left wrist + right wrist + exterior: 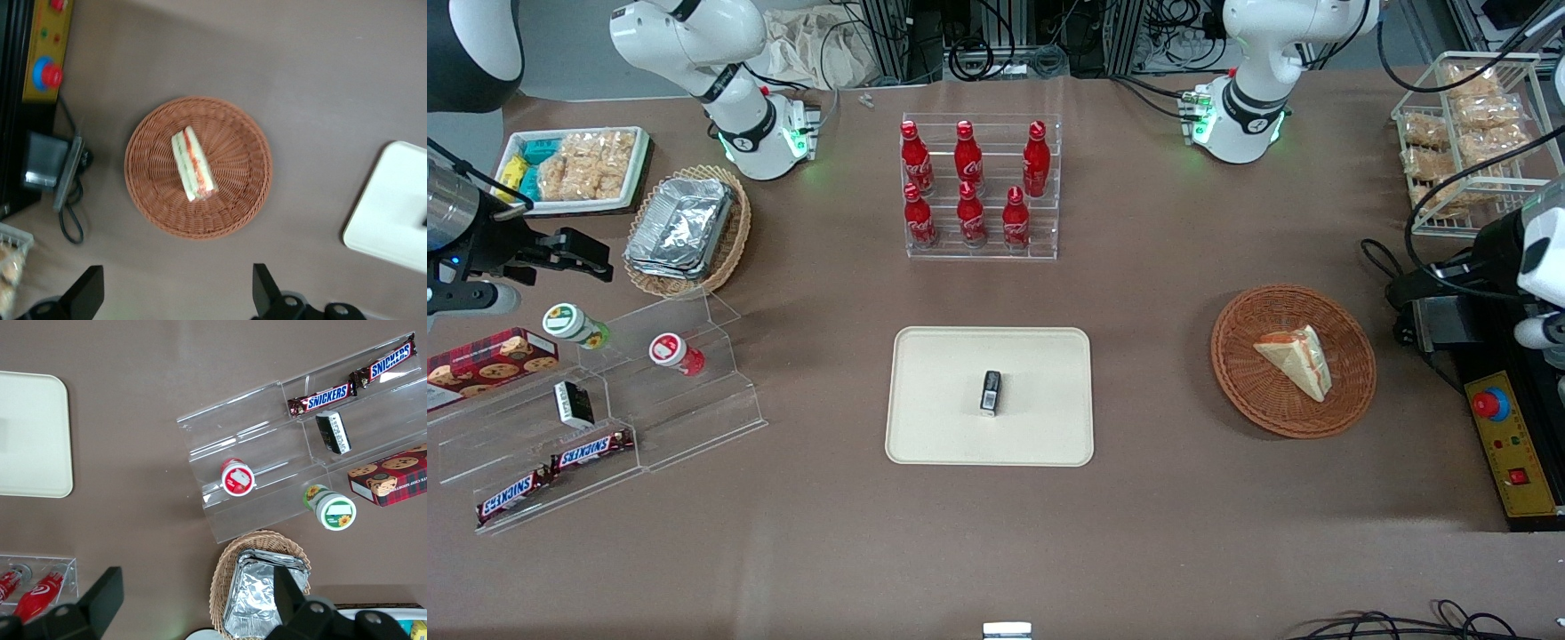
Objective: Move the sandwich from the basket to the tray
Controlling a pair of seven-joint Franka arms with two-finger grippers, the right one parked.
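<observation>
The sandwich (1298, 357), a pale wedge with red and green filling, lies in the round reddish-brown wicker basket (1249, 373). In the left wrist view the sandwich (193, 164) lies in the middle of the basket (150, 200). The left gripper (177, 272) hangs high above the table, well clear of the basket's rim, open wide and empty. Its arm end shows at the working arm's end of the table (1503, 253). The cream tray (934, 427) lies mid-table, beside the basket toward the parked arm; its corner shows in the left wrist view (390, 213).
A small black box (991, 393) stands on the tray. A clear rack of red bottles (980, 187) stands farther from the front camera than the tray. A yellow control box (1504, 444) and cables lie beside the basket at the working arm's end. A wire rack of snack packets (1472, 133) stands there too.
</observation>
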